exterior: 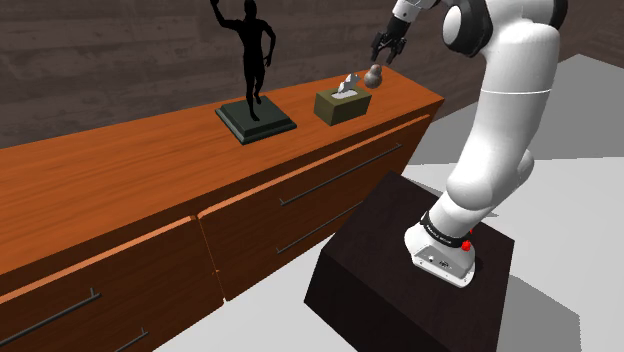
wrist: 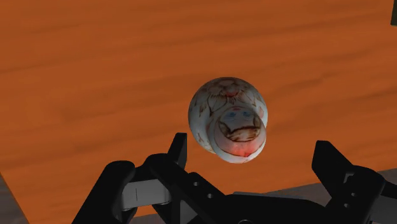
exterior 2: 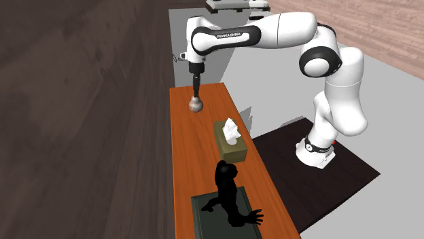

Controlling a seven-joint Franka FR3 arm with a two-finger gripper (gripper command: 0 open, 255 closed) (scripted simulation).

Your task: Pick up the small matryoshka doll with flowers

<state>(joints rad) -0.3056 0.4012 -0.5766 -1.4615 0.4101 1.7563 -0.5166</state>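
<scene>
Pre-grasp: gripper (wrist: 252, 145) hangs wide open over the small painted doll (wrist: 228, 119), gripping nothing; doll stands near the sideboard's (exterior: 120, 170) far end; next, probably lower, then close.

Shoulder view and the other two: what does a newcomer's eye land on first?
The black figure statue on its dark base is the tallest thing on the orange wooden sideboard, standing midway along it. Past an olive tissue box, near the sideboard's end by the arm, a small whitish doll with reddish-brown painting stands upright. The open black gripper hangs just above it.
</scene>
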